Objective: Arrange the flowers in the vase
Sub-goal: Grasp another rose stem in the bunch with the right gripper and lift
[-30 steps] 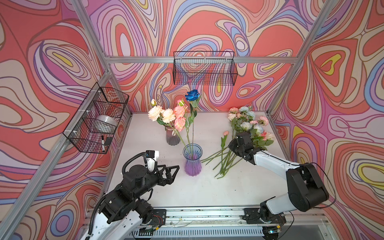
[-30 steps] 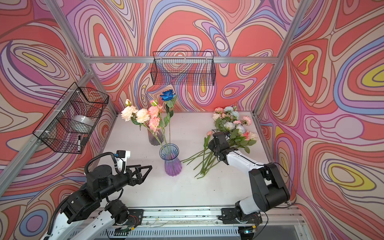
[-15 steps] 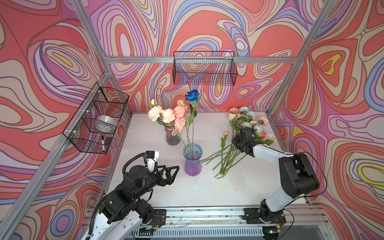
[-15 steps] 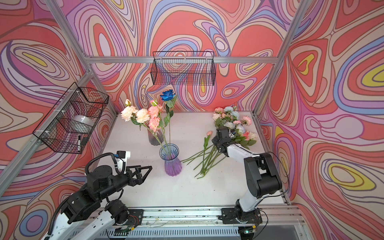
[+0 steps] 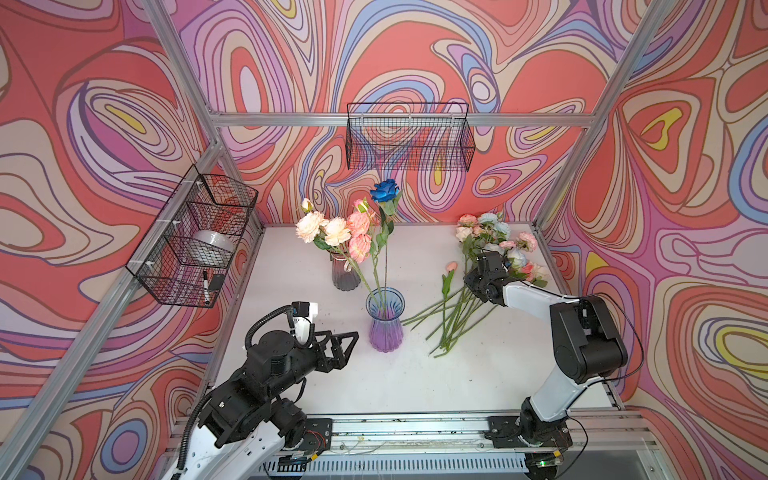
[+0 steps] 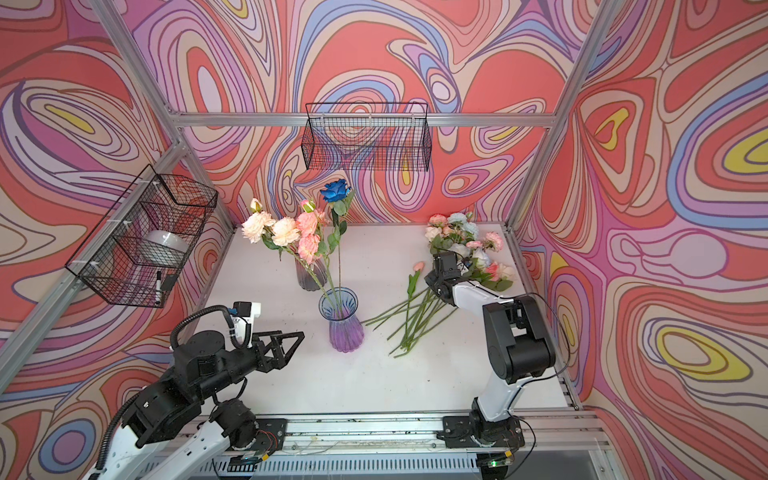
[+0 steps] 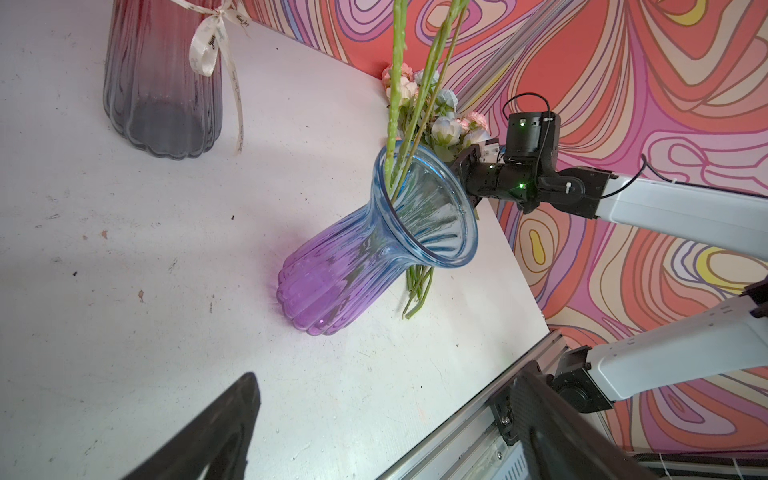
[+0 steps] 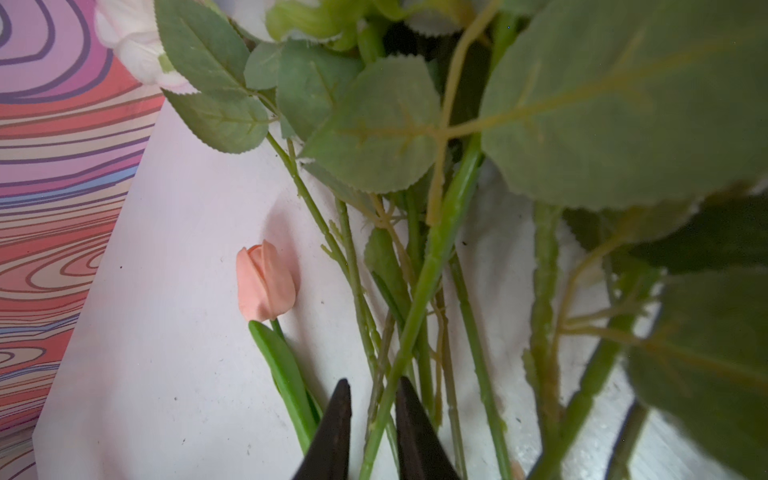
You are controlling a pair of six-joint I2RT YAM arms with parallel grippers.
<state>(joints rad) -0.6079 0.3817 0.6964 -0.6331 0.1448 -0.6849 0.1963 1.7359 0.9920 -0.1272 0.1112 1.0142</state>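
Top views give the layout: in both top views the white tabletop [image 5: 415, 386] carries the loose flowers [image 5: 455, 311] fanned near its right edge. Their blooms lie toward the far right corner and their cut ends toward the front middle, so their long axis runs diagonally. The vase [image 5: 385, 324], already holding several stems, stands mid-tabletop, near those cut ends. On the pile sits the right end effector [image 8: 376, 419], far nearer than the left end effector [image 5: 351, 349], which hangs spread and empty toward the front left. The right one's jaws stand narrowly apart astride one thick green stem [image 8: 424, 291]; whether they pinch it cannot be told.
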